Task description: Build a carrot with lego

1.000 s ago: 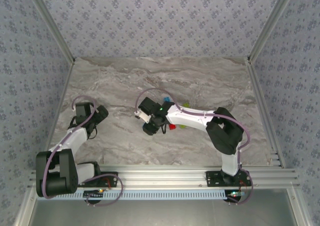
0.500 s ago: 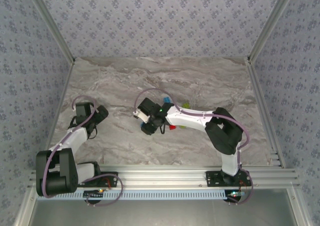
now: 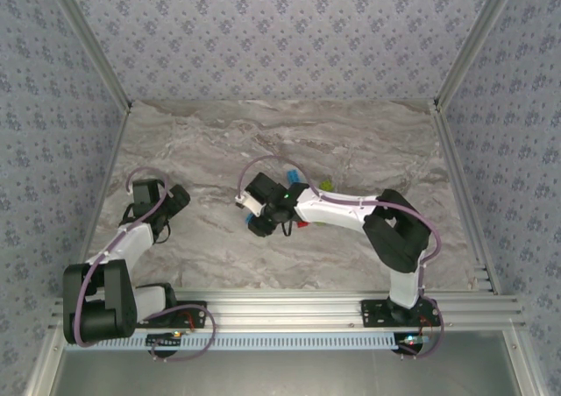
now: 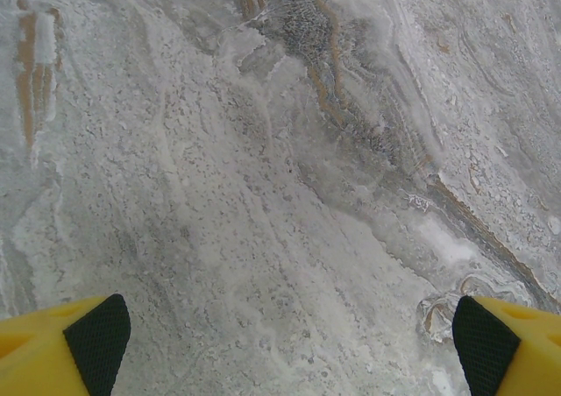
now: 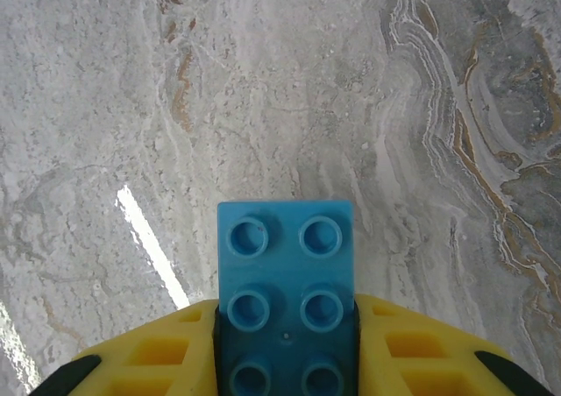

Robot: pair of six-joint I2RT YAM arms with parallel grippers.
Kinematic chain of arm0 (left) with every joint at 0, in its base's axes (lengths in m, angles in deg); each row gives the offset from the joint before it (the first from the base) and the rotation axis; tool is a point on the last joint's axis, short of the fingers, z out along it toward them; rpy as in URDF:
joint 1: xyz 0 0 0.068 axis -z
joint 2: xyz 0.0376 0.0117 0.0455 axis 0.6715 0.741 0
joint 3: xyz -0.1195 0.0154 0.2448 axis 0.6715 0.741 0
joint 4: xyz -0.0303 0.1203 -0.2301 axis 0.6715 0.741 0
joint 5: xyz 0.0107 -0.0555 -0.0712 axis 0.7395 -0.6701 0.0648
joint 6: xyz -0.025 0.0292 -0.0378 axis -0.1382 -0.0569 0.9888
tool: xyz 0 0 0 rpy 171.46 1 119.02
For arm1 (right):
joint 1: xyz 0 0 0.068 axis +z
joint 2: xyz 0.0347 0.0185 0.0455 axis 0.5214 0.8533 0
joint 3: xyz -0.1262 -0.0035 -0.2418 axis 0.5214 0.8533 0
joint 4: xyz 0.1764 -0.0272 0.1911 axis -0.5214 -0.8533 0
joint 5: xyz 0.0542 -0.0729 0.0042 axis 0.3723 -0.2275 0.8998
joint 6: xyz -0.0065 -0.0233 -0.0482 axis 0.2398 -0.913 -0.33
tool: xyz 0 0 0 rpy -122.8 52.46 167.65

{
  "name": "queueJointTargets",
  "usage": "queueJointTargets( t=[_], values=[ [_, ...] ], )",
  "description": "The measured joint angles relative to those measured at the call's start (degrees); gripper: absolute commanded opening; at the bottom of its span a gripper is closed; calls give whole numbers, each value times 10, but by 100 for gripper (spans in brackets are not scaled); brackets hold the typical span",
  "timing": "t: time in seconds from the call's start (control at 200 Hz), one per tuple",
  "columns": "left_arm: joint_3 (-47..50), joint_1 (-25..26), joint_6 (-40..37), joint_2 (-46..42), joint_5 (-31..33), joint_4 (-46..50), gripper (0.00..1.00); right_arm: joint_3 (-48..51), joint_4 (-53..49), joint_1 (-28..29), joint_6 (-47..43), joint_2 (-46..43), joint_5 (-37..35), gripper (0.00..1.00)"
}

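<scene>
Item: right claw (image 3: 255,218), clenched on a blue brick (image 5: 286,273), held over the middle of the worktop (image 3: 368,142). The brick sits studs-up between the two yellow fingers. Its long axis runs straight out along the claw's reach, and its far end juts past the tips over bare marble. Item: remaining lego, loose on the worktop just right of that claw, beside the right forearm. A red brick (image 3: 302,224) lies on the near side of the forearm and a yellow-green brick (image 3: 325,185) on the far side. Whether any are joined is too small to tell. Item: left claw (image 4: 280,343), released, tips spread wide over bare worktop at the left, well apart from the lego. Judgement: the right arm is far the nearer, and the blue brick must travel rightward to meet its mate. Carrot not yet assembled.
</scene>
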Motion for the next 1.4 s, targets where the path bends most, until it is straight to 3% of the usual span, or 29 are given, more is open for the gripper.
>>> queueJointTargets(
  t=[0.285,0.81,1.399],
  values=[
    [0,0,0,0,-1,0,97,9,-5,-7,-9,-11,20,29],
    [0,0,0,0,-3,0,97,10,-113,-17,-15,-52,31,29],
    [0,0,0,0,-3,0,97,39,-88,-18,7,-58,50,29]
  ],
)
